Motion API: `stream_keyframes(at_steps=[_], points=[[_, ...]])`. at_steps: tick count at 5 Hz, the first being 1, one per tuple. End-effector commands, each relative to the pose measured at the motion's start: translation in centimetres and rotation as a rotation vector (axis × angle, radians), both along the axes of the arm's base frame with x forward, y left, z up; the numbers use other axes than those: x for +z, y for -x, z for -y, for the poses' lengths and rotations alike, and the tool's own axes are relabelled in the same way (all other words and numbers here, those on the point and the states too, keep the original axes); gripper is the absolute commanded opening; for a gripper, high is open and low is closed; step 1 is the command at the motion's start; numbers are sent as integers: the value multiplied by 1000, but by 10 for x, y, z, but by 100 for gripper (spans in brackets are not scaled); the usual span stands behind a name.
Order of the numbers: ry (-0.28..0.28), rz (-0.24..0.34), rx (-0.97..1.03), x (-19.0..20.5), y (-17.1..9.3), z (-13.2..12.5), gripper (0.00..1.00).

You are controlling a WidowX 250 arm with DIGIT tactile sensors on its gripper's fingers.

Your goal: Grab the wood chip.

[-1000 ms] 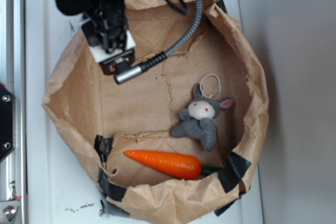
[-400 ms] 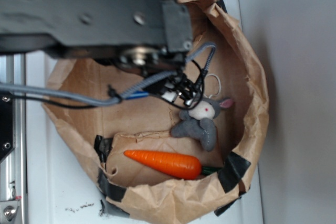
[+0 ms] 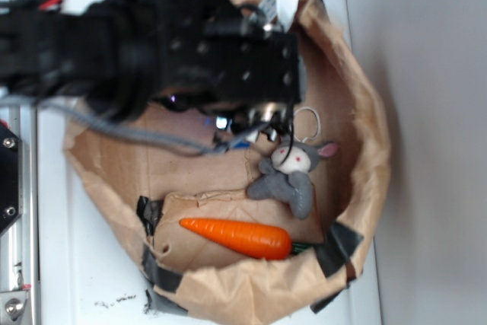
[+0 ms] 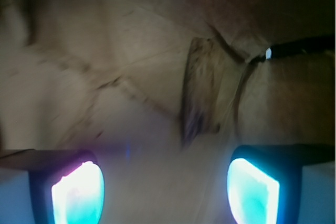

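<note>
The wood chip (image 4: 197, 93) shows in the wrist view as a narrow brown piece with dark grainy streaks. It lies on the tan paper floor just ahead of my gripper (image 4: 165, 192) and slightly right of centre. The gripper is open: its two glowing pads (image 4: 79, 192) stand far apart at the bottom of the frame with only bare paper between them, and the chip is not touched. In the exterior view my black arm (image 3: 190, 43) covers the upper left of the paper bag (image 3: 369, 135), so the chip and the fingers are hidden there.
A grey plush bunny (image 3: 293, 173) lies at the bag's right of centre. An orange carrot (image 3: 237, 237) rests near the front wall. Black tape patches (image 3: 338, 245) hold the crumpled rim. A metal rail (image 3: 15, 188) runs along the left edge.
The arm has swung from the bag's back-left corner out over its middle and now fills much more of the exterior view. Bunny and carrot have not moved.
</note>
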State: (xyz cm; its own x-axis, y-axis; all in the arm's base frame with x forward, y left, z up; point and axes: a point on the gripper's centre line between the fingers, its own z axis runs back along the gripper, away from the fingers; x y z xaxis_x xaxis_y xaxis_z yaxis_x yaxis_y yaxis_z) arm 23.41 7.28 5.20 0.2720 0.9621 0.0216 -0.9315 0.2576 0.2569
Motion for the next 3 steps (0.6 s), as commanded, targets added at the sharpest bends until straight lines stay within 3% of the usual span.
stream_keyframes(at_steps=[1,3], points=[[-14,44,25,10,1,-12,100],[10,59,105,0,8,-17,100]])
